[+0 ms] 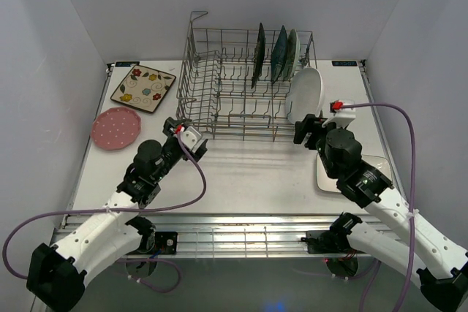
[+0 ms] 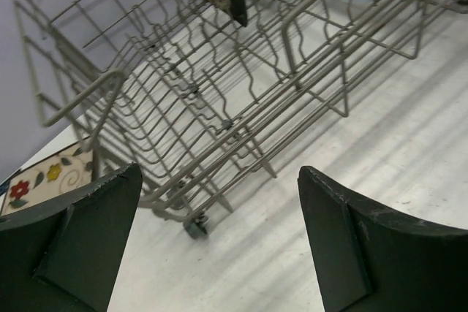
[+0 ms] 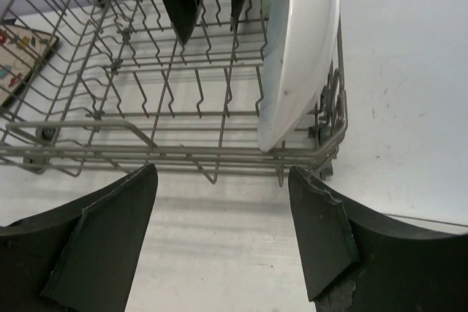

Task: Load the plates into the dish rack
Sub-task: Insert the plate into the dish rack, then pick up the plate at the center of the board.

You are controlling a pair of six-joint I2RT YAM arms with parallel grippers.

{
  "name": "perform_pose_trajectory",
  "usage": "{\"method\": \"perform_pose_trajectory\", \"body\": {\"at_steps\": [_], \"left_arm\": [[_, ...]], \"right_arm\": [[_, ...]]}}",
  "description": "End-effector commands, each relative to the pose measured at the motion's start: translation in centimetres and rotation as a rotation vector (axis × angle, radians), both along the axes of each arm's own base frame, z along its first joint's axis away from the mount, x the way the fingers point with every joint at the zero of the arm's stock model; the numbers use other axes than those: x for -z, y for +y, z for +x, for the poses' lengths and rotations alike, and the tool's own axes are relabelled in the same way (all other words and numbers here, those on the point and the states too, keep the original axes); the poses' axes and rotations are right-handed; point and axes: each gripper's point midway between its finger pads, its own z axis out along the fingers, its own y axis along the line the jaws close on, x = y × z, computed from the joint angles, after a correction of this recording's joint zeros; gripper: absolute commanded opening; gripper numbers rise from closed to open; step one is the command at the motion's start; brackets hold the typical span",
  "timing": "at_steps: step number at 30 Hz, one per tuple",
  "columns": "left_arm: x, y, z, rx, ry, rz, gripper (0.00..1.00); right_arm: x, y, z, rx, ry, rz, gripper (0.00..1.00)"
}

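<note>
Left claw [image 2: 219,174] spread wide, nothing in it, hanging just off the near left corner of the dish rack [image 1: 219,100]. Right claw [image 3: 221,172] likewise wide and empty, facing the rack's right end.

Rack holds a dark plate [image 1: 259,55], teal plate [image 1: 279,55] and green plate [image 1: 292,52] upright. A white oval plate [image 3: 300,56] leans at the right end. Floral plate [image 1: 143,87] and pink plate [image 1: 115,127] lie flat on the surface [image 1: 248,173], left of the rack.

Risks: the right claw nudging the oval plate could topple it. The left claw could snag a wire and drag the rack.

White rectangular plate [image 1: 380,164] mostly hidden under the right arm. Cannot tell whether the oval plate sits between tines.
</note>
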Motion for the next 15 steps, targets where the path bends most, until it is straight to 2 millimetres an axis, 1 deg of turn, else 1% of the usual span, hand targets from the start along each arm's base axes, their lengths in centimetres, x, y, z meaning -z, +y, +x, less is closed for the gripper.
{"method": "perform_pose_trajectory", "body": {"at_steps": [1, 2, 3, 4, 5, 6, 7, 8, 9, 10, 12, 13, 14, 15], "left_arm": [[-1.5, -3.0, -0.7, 0.113, -0.004, -0.004, 0.98], [-1.1, -4.2, -1.0, 0.140, 0.006, 0.016, 0.98], [-1.0, -4.5, -0.9, 0.130, 0.006, 0.026, 0.98], [-1.4, -5.1, -0.9, 0.135, -0.002, 0.034, 0.98], [-1.2, -6.5, -1.7, 0.172, -0.001, 0.047, 0.98], [-0.5, -6.9, -1.5, 0.155, 0.008, 0.078, 0.98], [-0.5, -7.6, -1.8, 0.169, 0.007, 0.086, 0.98], [-0.2, -8.9, -2.6, 0.207, 0.011, 0.096, 0.98], [0.6, -9.6, -2.8, 0.225, 0.029, 0.114, 0.98], [0.6, -10.7, -3.5, 0.259, 0.031, 0.117, 0.98], [0.9, -11.9, -4.1, 0.291, 0.045, 0.121, 0.98], [1.9, -12.7, -4.2, 0.298, 0.084, 0.121, 0.98], [1.4, -13.4, -4.2, 0.304, 0.094, 0.106, 0.98], [1.7, -14.0, -4.2, 0.311, 0.112, 0.105, 0.98]], "right_arm": [[1.1, 0.3, -1.4, -0.057, 0.009, 0.059, 0.78], [1.5, 0.3, -1.7, -0.062, 0.014, 0.066, 0.78], [1.8, 0.2, -2.0, -0.064, 0.019, 0.073, 0.78], [2.0, -0.1, -2.4, -0.064, 0.016, 0.091, 0.78], [2.2, -0.3, -2.6, -0.060, 0.018, 0.100, 0.79], [2.4, -0.5, -2.8, -0.053, 0.020, 0.106, 0.78], [2.4, -0.9, -3.2, -0.045, 0.017, 0.131, 0.78], [2.7, -1.1, -3.4, -0.037, 0.022, 0.135, 0.78], [2.8, -1.4, -3.6, -0.026, 0.024, 0.141, 0.78], [2.7, -1.8, -4.0, -0.019, 0.020, 0.160, 0.78], [3.0, -2.3, -4.2, -0.001, 0.018, 0.168, 0.79], [3.0, -2.7, -4.5, 0.007, 0.012, 0.178, 0.79], [3.1, -2.9, -4.6, 0.018, 0.014, 0.186, 0.79], [3.5, -3.4, -4.6, 0.044, 0.020, 0.183, 0.79]]}}
